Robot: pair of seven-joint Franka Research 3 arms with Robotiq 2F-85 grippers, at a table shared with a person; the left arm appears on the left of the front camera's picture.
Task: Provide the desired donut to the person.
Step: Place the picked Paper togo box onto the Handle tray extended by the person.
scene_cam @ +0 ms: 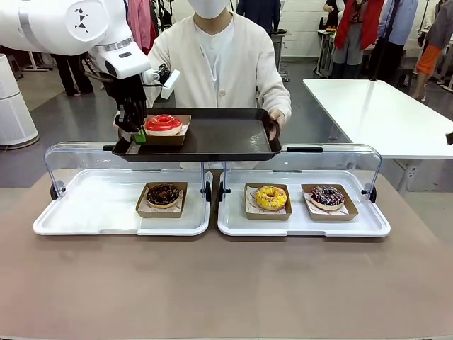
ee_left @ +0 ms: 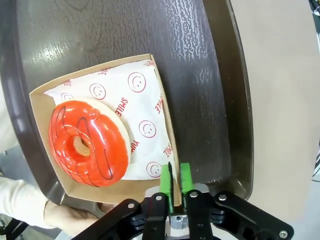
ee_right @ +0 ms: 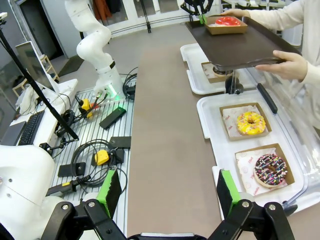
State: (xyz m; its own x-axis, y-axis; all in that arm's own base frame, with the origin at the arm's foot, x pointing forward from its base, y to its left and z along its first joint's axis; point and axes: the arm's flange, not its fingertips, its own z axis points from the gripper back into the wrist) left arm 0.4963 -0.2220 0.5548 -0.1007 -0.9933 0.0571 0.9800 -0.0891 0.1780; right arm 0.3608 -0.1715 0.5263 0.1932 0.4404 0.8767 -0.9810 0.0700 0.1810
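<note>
Donut with red glaze [ee_left: 89, 150], ring-shaped, lies on smiley-printed paper [ee_left: 145, 110] in a shallow brown cardboard box [ee_left: 125, 189], and that box rests at one end of a dark brown plastic serving tray [scene_cam: 226, 134]. We see the left gripper [ee_left: 176, 172] at the box's near wall, its green pads [ee_left: 167, 182] pressed close together with the thin cardboard edge pinched between them. The person in the cream cardigan [scene_cam: 219, 64] holds the serving tray up from the far side, one hand [scene_cam: 274, 120] on its rim, above the white display trays [scene_cam: 92, 205] where three other donuts [scene_cam: 271, 197] sit. Our right gripper [ee_right: 168, 195] hangs well apart, fingers spread wide around nothing. We judge the handover nearly finished: the donut is on the person's tray, and what is left is letting go of the box and drawing the arm clear.
</note>
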